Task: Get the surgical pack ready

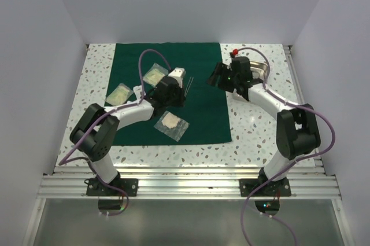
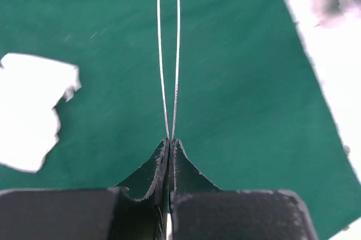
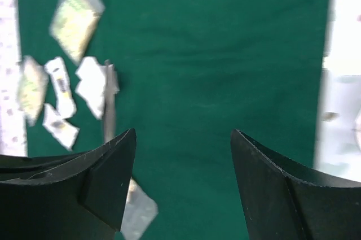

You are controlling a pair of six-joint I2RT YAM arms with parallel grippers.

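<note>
Over the near half of the green cloth (image 1: 202,118) we see one gauze pouch (image 1: 171,125) lying flat | farther in, our left gripper (image 2: 170,141) is clamped tight on thin steel tweezers (image 2: 177,3) | right gripper (image 3: 182,131) gapes wide, holding nothing, above the cloth's right edge | steel tray (image 1: 263,70) sits beyond it, off the cloth

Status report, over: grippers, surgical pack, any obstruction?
Left gripper shut on thin steel instrument. Right gripper open, empty, above green cloth. Three gauze pouches lie on cloth. No obstruction seen.
</note>
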